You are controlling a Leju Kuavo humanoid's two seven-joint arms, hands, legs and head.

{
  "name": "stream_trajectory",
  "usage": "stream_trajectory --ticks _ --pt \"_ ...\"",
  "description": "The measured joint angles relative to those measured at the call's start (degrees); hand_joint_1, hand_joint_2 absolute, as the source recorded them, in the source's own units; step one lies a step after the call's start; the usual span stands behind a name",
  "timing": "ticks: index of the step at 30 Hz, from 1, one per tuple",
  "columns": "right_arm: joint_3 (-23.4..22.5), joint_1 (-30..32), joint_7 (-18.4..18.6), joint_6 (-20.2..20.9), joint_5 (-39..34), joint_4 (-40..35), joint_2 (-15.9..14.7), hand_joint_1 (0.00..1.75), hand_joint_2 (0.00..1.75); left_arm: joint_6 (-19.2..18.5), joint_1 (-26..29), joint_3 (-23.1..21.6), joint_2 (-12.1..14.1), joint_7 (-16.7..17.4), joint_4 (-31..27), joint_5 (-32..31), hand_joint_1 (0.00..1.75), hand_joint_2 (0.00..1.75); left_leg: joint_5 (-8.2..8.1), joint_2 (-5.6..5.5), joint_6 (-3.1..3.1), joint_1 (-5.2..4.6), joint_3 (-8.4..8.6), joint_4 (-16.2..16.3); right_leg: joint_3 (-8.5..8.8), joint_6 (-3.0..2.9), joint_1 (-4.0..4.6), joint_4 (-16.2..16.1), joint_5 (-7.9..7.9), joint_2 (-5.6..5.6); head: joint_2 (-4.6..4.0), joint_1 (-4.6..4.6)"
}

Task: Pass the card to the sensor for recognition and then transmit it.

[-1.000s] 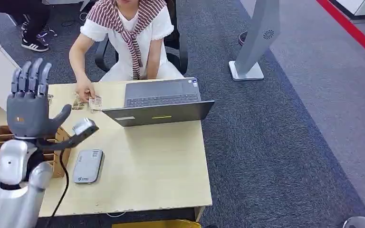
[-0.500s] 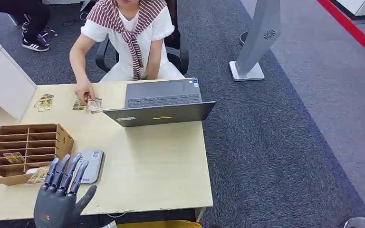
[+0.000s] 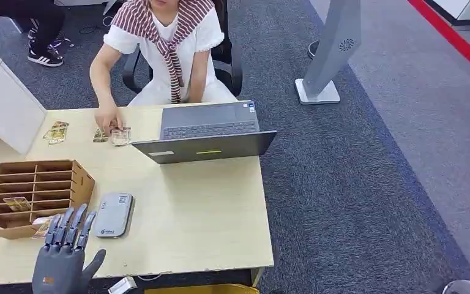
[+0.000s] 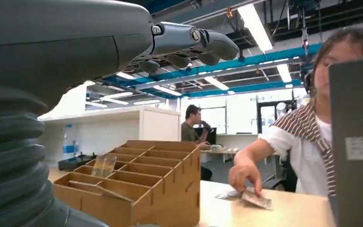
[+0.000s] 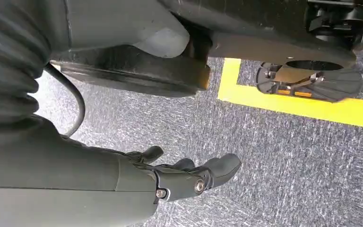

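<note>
My left hand (image 3: 62,260) hovers at the table's near edge, fingers spread and straight, holding nothing. Its fingertips lie just short of the grey card sensor (image 3: 113,214), which lies flat on the table to the right of a wooden slotted organizer (image 3: 67,173). Cards (image 3: 17,203) sit in the organizer's slots. In the left wrist view my left hand (image 4: 99,42) stretches above the organizer (image 4: 170,189), where a card (image 4: 104,164) leans in a slot. My right hand (image 5: 123,184) hangs over the carpet, fingers loosely extended and empty.
A person sits across the table, one hand (image 3: 108,116) on cards (image 3: 121,136) by an open laptop (image 3: 208,131). More cards (image 3: 56,131) lie near a white box (image 3: 3,101) at the far left. A grey stand (image 3: 330,55) rises from the carpet to the right.
My left hand has dropped from a raised pose above the organizer down to the table's near edge, then sunk a little further left. The person's hand has stayed on the cards.
</note>
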Motion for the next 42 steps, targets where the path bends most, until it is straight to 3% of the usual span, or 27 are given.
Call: stream_trajectory --ticks 12,23,42 --pt "-0.2 0.0 -0.2 0.0 1.0 0.0 0.0 0.00 1.75 -3.5 -1.6 2.3 0.9 3.1 4.6 0.2 0.00 1.75 0.00 -0.01 0.01 0.00 -0.01 0.0 0.01 0.02 -0.01 0.0 0.01 -0.01 0.00 0.02" --pt "-0.5 0.0 -0.3 0.2 2.0 0.0 0.0 0.00 1.75 -3.4 -2.3 6.5 1.3 3.0 5.9 2.9 0.00 1.75 0.00 -0.01 0.01 0.00 -0.01 0.0 0.01 0.01 -0.01 0.0 0.00 -0.01 0.00 0.02" --pt "-0.5 0.0 -0.4 0.2 2.6 0.0 0.0 0.00 1.75 -3.5 -3.4 8.8 1.4 2.4 6.5 4.7 0.00 1.75 -0.01 -0.01 0.01 0.00 -0.01 0.0 0.01 0.01 -0.01 0.0 0.00 0.00 -0.02 0.02"
